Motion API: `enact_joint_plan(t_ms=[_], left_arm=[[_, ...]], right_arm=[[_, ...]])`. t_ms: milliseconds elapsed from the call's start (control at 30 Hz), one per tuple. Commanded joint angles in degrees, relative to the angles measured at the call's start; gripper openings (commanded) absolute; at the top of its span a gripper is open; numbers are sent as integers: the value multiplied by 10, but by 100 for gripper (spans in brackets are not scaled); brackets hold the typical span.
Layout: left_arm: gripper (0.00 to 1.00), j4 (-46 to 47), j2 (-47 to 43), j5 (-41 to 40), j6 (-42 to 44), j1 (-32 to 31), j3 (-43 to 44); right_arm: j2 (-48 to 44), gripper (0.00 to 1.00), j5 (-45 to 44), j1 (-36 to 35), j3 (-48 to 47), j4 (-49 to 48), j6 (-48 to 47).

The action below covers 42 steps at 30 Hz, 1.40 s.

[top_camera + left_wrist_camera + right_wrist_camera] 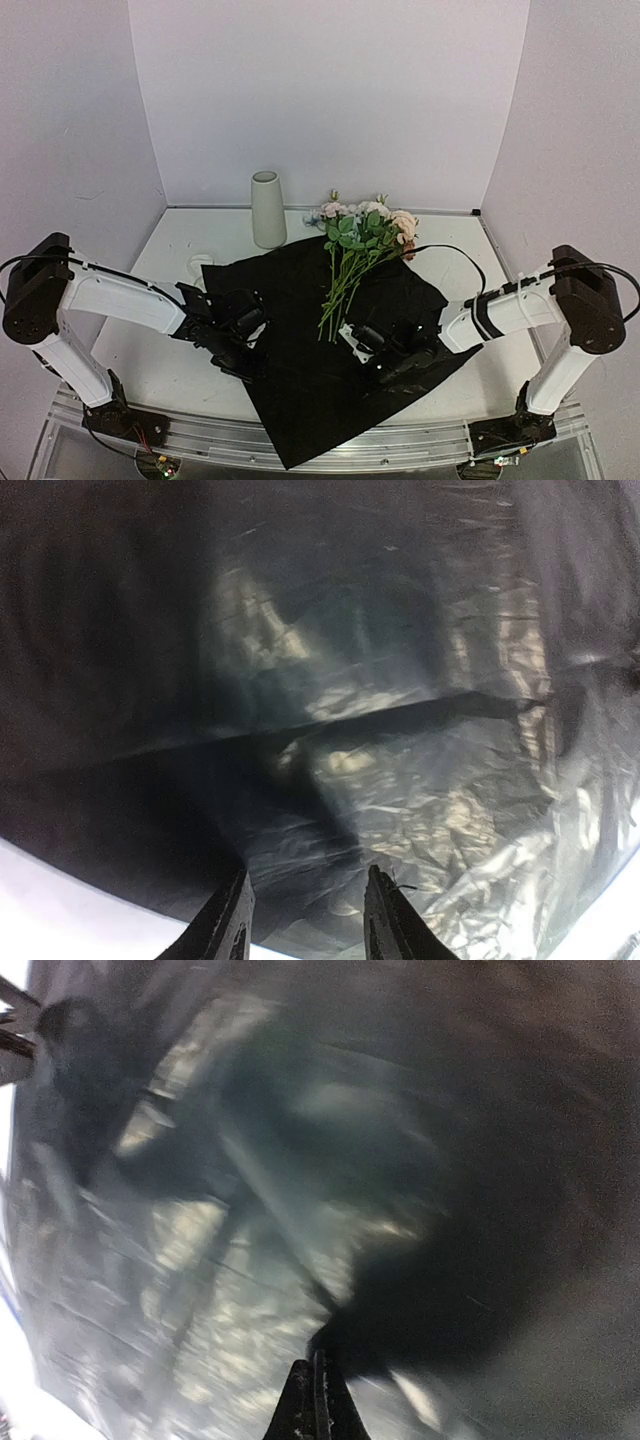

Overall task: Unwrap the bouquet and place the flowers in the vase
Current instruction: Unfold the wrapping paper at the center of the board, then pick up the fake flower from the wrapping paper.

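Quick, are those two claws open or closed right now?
Left gripper: open, over the black wrapping sheet, holding nothing.
Right gripper: shut, down at the sheet; a pinch cannot be told.

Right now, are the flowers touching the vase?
Apart. Top external view shows bare table between the vase and the flowers, which lie on the black sheet.

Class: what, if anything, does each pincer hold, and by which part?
Left pincer: open above the black sheet, nothing held. Right pincer: shut; whether it pinches the sheet cannot be told.
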<state>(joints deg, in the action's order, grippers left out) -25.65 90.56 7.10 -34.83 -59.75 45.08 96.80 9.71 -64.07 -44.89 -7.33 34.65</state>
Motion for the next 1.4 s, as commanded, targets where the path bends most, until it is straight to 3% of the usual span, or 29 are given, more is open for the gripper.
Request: enact_joint_plan(t_ms=[0,233,433,533,700,733,800,900,1000,1167,1367], left_arm=[[41,-83,-20,-74,-15,-2,47],[48,-85,-85,-154,-5,-2,114],[52,-62,-64,-230,20,-1,171],[52,-36,-35,-247,25,1,196],[54,2,1,-253,21,4,231],[57,7,5,-255,20,6,236],[72,9,14,-267,9,11,244],[96,9,15,-281,-19,22,244],[99,14,7,-285,-36,36,233],[99,17,-8,-306,-41,45,218],[99,18,-34,-340,-43,45,195]], right_arm=[[-75,0,-93,2,-7,82,-6],[-139,3,-155,55,-36,115,0],[-159,8,-171,135,-74,96,15],[-163,13,-192,164,-98,85,25],[-163,32,-203,199,-111,37,46],[-158,33,-196,209,-114,26,53],[-145,38,-189,223,-119,5,66],[-129,60,-198,233,-126,-26,96],[-107,67,-213,237,-136,-55,130],[-45,62,-236,241,-174,-58,226],[23,54,-246,241,-215,-59,271]])
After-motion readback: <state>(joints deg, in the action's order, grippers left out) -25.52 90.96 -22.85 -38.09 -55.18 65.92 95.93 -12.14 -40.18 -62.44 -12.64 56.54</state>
